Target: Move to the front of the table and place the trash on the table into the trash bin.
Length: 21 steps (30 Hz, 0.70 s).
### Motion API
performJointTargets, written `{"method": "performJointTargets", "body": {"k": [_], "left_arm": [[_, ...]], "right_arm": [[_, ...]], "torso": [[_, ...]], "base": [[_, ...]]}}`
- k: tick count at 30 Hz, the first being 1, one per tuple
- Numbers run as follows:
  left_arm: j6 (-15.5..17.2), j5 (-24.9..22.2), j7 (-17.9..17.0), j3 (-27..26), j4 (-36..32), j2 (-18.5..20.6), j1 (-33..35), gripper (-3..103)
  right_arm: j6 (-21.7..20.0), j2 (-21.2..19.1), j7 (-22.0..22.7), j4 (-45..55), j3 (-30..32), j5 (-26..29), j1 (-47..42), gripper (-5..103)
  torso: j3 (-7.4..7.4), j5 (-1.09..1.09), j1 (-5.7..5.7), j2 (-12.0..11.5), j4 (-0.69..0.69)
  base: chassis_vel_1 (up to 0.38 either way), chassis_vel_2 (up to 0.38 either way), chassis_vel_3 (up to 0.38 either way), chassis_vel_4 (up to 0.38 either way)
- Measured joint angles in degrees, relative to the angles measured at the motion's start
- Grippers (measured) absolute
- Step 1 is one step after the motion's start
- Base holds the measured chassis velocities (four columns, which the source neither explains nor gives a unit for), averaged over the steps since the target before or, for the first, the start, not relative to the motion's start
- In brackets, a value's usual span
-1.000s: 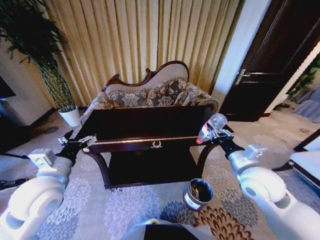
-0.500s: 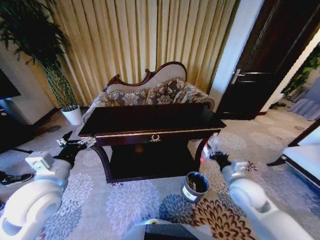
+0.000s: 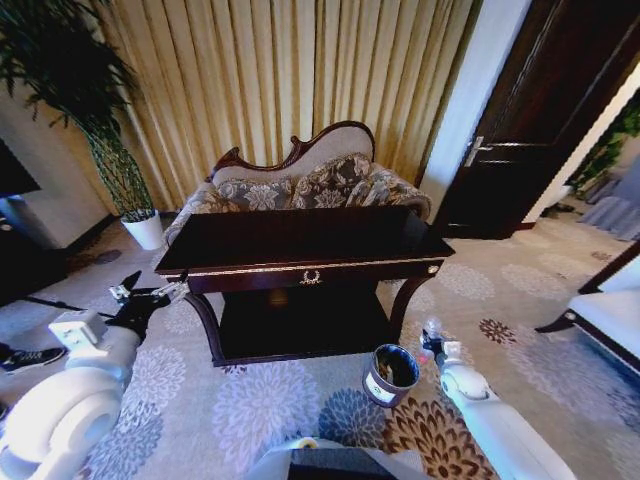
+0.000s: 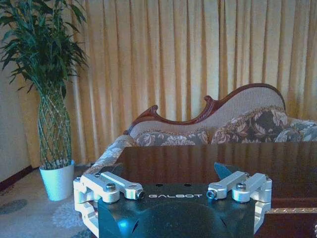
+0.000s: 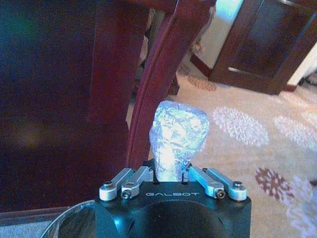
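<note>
Right gripper (image 3: 432, 345) low in the lower right of the head view, clamped on a clear plastic bottle (image 5: 177, 136) that stands up between its fingers, just beside the rim of the trash bin (image 3: 391, 375) on the patterned carpet, in front of the table's right leg. Left gripper (image 3: 148, 295) at middle left, fingers spread apart and holding nothing, near the left corner of the dark glossy table (image 3: 300, 240). Floral sofa (image 3: 300, 185) and gold curtains (image 3: 290, 80) sit behind it in the upper centre.
</note>
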Motion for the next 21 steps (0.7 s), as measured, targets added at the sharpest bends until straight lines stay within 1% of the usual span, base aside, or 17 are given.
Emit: {"method": "performJointTargets", "body": {"k": [1,2,4,6,7,8,9,11,13,17,18,20,21], "left_arm": [[-0.1,0.2,0.0,0.0,0.0,-0.1,0.2,100],[-0.1,0.6,0.0,0.0,0.0,-0.2,0.5,100],[-0.2,1.0,0.0,0.0,0.0,-0.4,0.7,100],[-0.5,1.8,0.3,0.0,0.0,-1.0,1.3,100],[-0.7,2.1,0.5,0.0,0.0,-1.4,1.5,100],[-0.8,2.4,0.7,0.0,0.0,-1.7,1.7,100],[-0.8,2.4,0.7,0.0,0.0,-1.7,1.7,100],[-0.9,2.8,0.9,0.0,0.0,-2.2,1.8,100],[-1.0,3.0,1.0,0.1,0.0,-2.3,1.8,100],[-1.4,3.3,1.1,0.5,0.0,-2.2,1.7,100],[-1.4,3.3,1.1,0.5,0.0,-2.2,1.7,100],[-1.6,3.5,1.1,0.5,0.0,-2.1,1.8,100],[-1.6,3.5,1.1,0.5,0.0,-2.1,1.8,100]], "right_arm": [[0.0,0.6,0.0,-1.4,-0.3,0.0,0.9,21],[0.0,1.3,0.2,-2.6,-0.5,-0.2,1.8,19],[0.0,1.8,0.3,-3.5,-0.6,-0.5,2.5,19],[0.0,2.7,0.4,-4.8,-0.6,-1.1,3.3,27],[0.0,2.9,0.4,-4.9,-0.6,-1.2,3.3,27],[-0.1,3.0,0.5,-4.9,-0.5,-1.2,3.3,37],[-0.1,3.0,0.5,-4.9,-0.5,-1.2,3.3,37],[-0.1,3.1,0.5,-4.6,-0.2,-1.2,3.0,48],[-0.1,3.0,0.5,-4.4,-0.2,-1.2,2.8,48],[-0.2,2.5,0.7,-3.5,0.4,-0.7,2.2,70],[-0.2,2.5,0.7,-3.5,0.4,-0.7,2.2,70],[-0.2,2.3,0.8,-3.0,0.5,-0.2,1.8,80],[-0.2,2.3,0.8,-3.0,0.5,-0.2,1.8,80]], "torso": [[0.00,0.01,0.00,0.0,0.01],[0.00,0.01,0.00,0.0,0.01],[0.00,0.00,0.00,0.0,0.01],[0.00,0.01,-0.01,0.0,0.02],[0.00,0.02,0.00,0.0,0.01],[0.00,0.01,0.00,0.0,0.01],[0.00,0.01,0.00,0.0,0.01],[0.00,0.00,-0.01,0.0,0.01],[0.00,0.00,-0.01,0.0,0.00],[0.00,0.00,0.00,0.0,0.00],[0.00,0.00,0.00,0.0,0.00],[0.00,0.01,0.00,0.0,0.00],[0.00,0.01,0.00,0.0,0.00]], "base": [[0.000,0.000,0.000,0.000],[0.000,0.000,0.000,0.000],[0.000,0.000,0.000,0.000],[0.000,0.000,0.000,0.000],[0.000,0.000,0.000,0.000],[0.000,0.000,0.000,0.000],[0.000,0.000,0.000,0.000],[0.000,0.000,0.000,0.000],[0.000,0.000,0.000,0.000],[0.000,0.000,0.000,0.000],[0.000,0.000,0.000,0.000],[0.000,0.000,0.000,0.000],[0.000,0.000,0.000,0.000]]}}
